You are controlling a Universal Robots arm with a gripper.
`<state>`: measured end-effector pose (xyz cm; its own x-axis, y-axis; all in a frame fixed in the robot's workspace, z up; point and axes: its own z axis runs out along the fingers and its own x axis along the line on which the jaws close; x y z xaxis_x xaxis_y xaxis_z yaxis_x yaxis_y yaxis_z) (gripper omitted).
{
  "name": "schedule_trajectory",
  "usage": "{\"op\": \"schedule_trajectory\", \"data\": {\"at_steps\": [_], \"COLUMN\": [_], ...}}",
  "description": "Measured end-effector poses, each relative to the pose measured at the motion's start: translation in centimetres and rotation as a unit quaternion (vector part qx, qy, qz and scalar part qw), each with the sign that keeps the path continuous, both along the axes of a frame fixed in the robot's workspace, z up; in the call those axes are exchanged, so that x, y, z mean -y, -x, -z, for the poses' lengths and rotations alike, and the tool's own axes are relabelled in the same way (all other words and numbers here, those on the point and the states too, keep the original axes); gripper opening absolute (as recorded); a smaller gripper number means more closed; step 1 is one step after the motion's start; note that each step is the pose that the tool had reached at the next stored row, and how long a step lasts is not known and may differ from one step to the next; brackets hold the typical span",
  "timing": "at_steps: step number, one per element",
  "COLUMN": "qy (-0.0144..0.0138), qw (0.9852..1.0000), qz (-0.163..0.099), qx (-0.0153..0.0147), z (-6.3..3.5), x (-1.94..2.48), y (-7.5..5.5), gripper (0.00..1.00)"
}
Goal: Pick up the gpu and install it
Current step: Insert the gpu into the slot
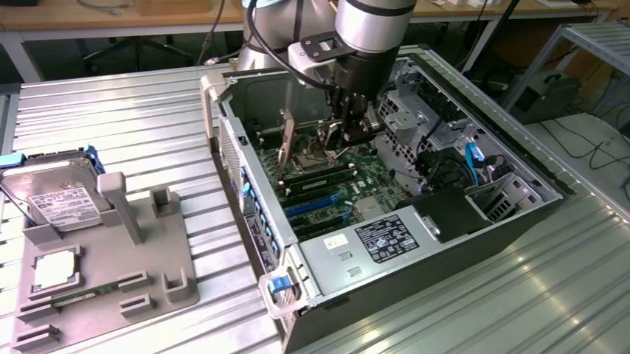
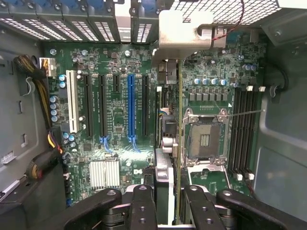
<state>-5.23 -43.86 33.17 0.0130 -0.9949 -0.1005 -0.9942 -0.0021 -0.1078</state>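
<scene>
The gpu (image 2: 165,167) hangs edge-on between my fingers (image 2: 144,206), with its silver bracket (image 2: 184,33) at the far end near the case's rear wall. My gripper (image 2: 169,208) is shut on the card's near end. It is held just above the motherboard (image 2: 115,110), beside the black expansion slot next to the long blue slot (image 2: 131,105), and I cannot tell whether it touches the board. In the exterior view my gripper (image 1: 347,129) reaches down into the open computer case (image 1: 325,251), with the card's bracket (image 1: 288,140) towards the exterior view's left.
The empty CPU socket (image 2: 204,139) and memory slots (image 2: 244,129) lie on the card's other side. Yellow and black cables (image 2: 41,91) run along the case wall. On the table beside the case, a grey fixture (image 1: 147,258) holds a hard drive (image 1: 54,195), a CPU (image 1: 54,269) and a memory stick (image 1: 84,295).
</scene>
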Motion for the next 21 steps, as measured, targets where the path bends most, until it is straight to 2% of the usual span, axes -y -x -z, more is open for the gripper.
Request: {"op": "schedule_trajectory", "data": {"at_steps": [12,18,21], "qy": [-0.0005,0.0001,0.0], "qw": [1.0,1.0,0.9999], "qz": [0.0,0.0,0.011], "qx": [0.0,0.0,0.0], "z": [0.62,0.75,0.94], "x": [0.0,0.01,0.06], "y": [0.0,0.0,0.15], "gripper": [0.28,0.28,0.28]}}
